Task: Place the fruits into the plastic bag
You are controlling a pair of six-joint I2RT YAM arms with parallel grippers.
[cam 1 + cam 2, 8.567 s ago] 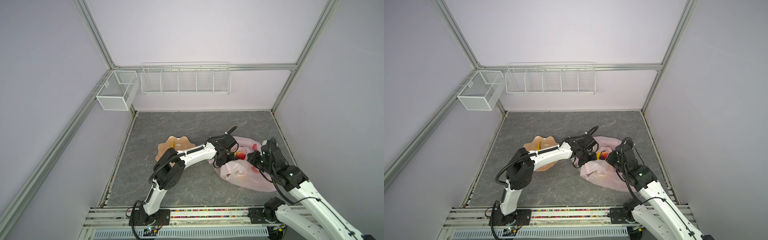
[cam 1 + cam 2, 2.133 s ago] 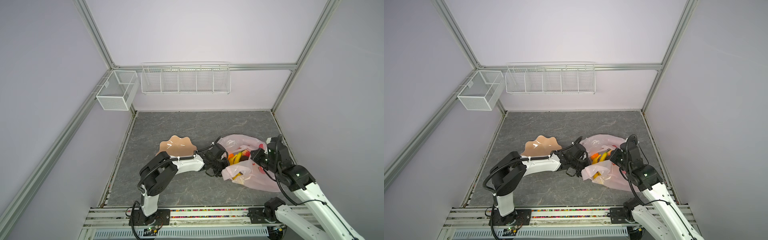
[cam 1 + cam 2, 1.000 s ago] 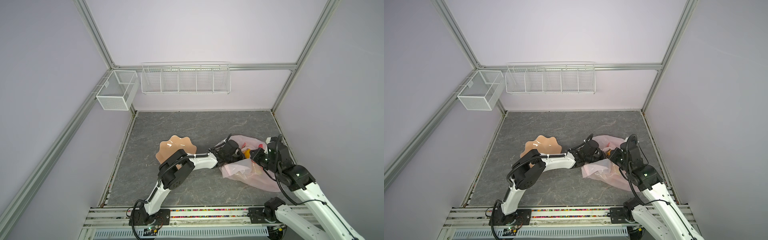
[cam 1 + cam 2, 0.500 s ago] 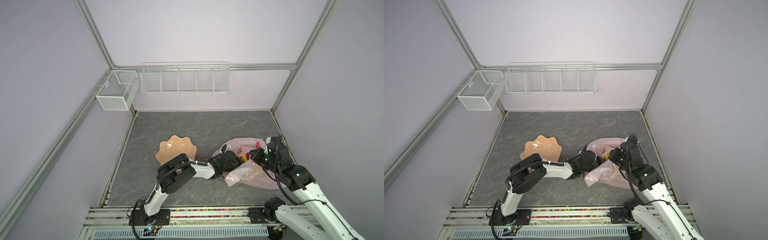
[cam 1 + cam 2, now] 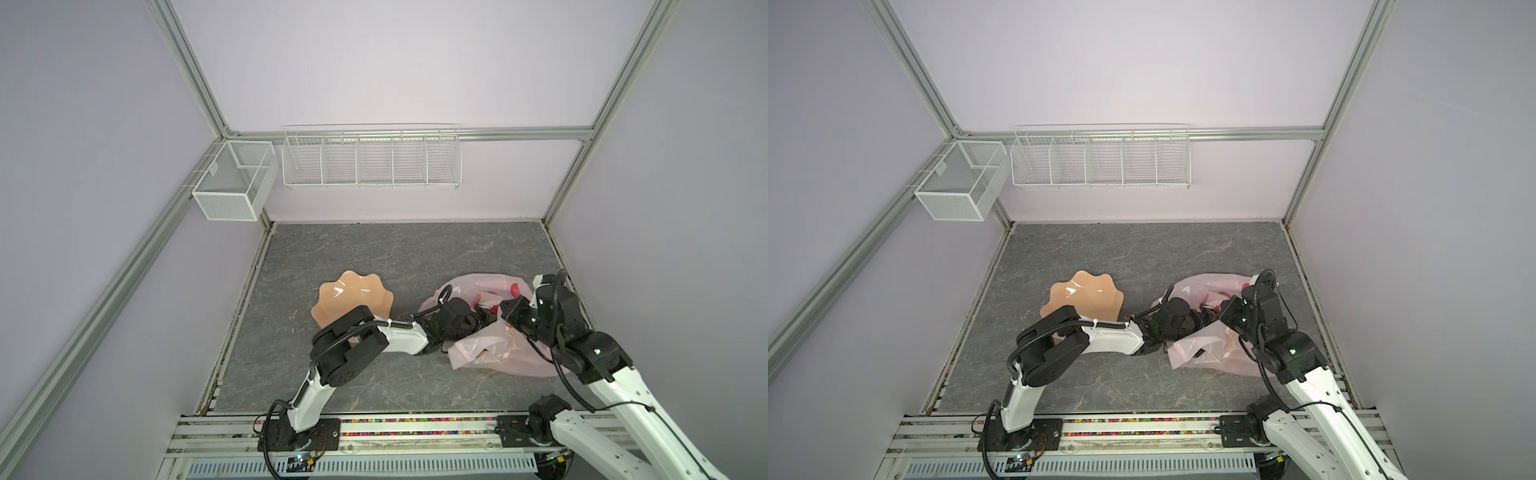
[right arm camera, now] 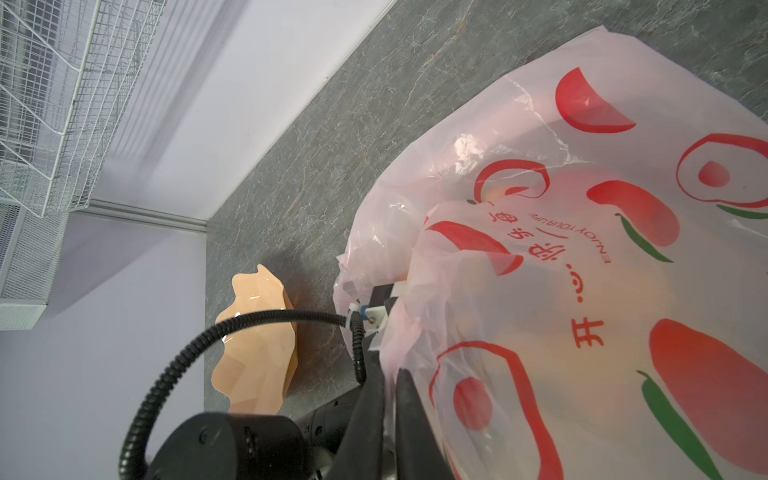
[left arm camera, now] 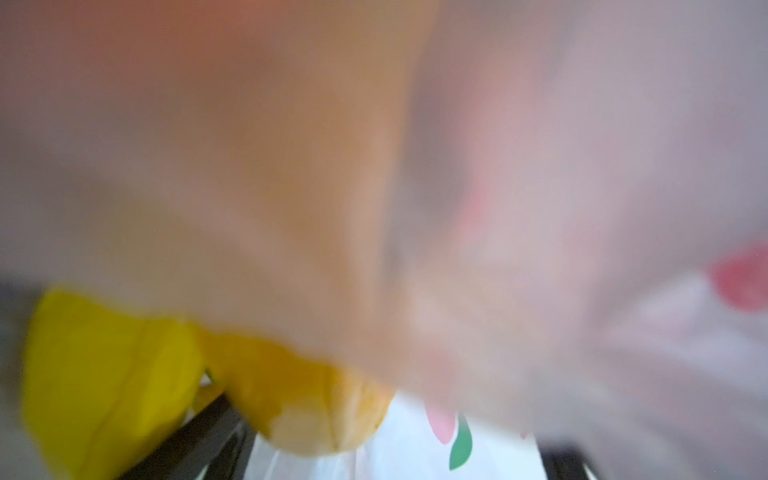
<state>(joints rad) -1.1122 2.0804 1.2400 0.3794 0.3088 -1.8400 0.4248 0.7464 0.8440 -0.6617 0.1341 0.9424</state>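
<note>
1. Compared with two seconds ago, the left arm reaches deeper into the bag's mouth. The yellow and orange pieces that showed at the mouth then are hidden in both top views now. The dish, which carried something yellow several seconds back, is bare.
2. The grey table (image 5: pixel 374 257) shows no loose fruits anywhere in either top view.
3. The plastic bag (image 5: pixel 478 349) lies slumped at the right of the table, with its mouth turned toward the dish (image 5: pixel 353 295).
4. The right gripper (image 6: pixel 390 382) is closed on the plastic bag, pinching the film at the edge of the mouth and holding it up.
5. The left gripper (image 5: pixel 482 323) sits inside the mouth. In the blurred left wrist view its dark fingers stand well apart, so it reads as open and clamps nothing.
6. A banana (image 7: pixel 104 374) and an orange-yellow fruit (image 7: pixel 324 411) lie just ahead of that claw, inside the bag.
7. In my judgement the loading is finished or nearly so. What is left is drawing the left claw out and letting go of the bag.
</note>
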